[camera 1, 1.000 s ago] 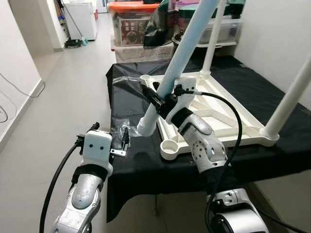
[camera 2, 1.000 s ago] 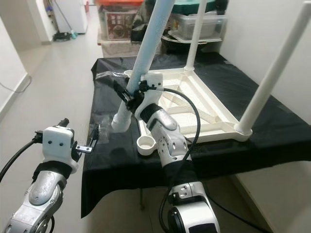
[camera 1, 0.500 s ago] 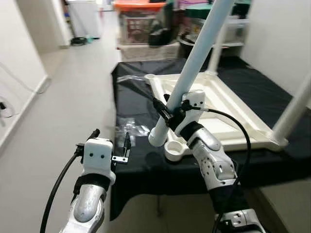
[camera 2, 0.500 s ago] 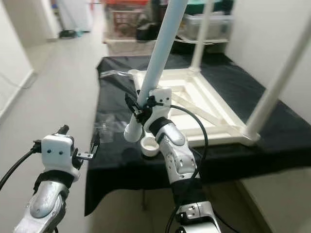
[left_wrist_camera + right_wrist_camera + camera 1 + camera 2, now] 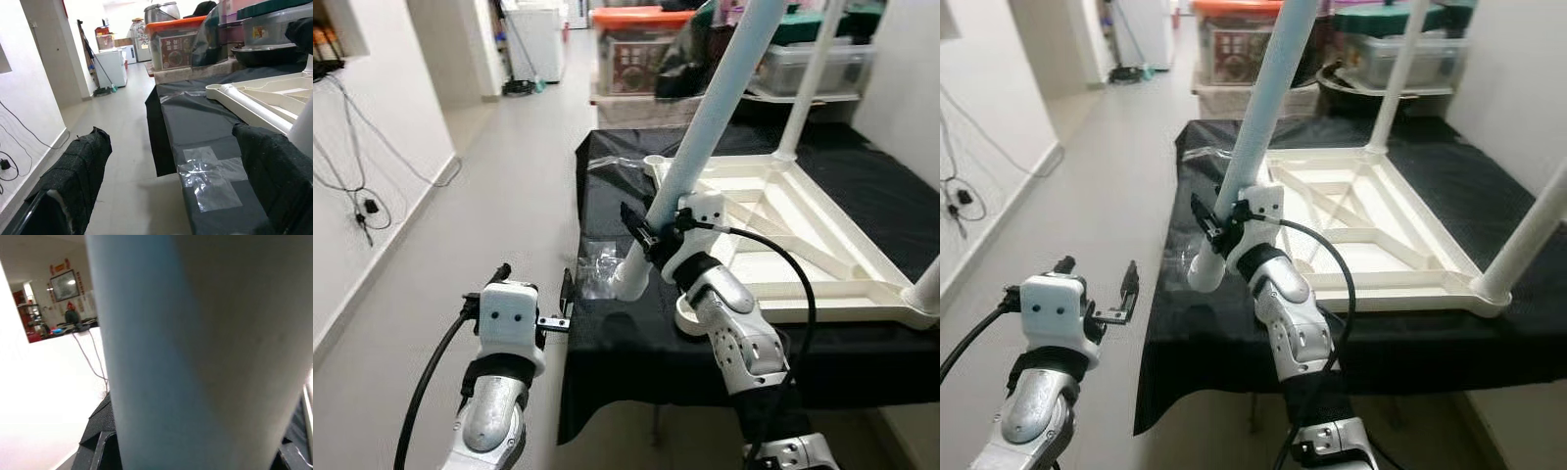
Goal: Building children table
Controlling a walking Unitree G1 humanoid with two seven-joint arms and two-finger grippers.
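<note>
The leg's lower end has swung off the frame toward the worktop's left edge, mid-picture. White, tilted, it is pinched by the right hand. The left hand, lower left, is spread and holds nothing.

Home interior, hallway or utility end. Tiled floor and plain white walls; white fridge-like appliance and mop at far end. Lidded plastic storage bins stacked behind black-draped surface. Loose cables along wall.
</note>
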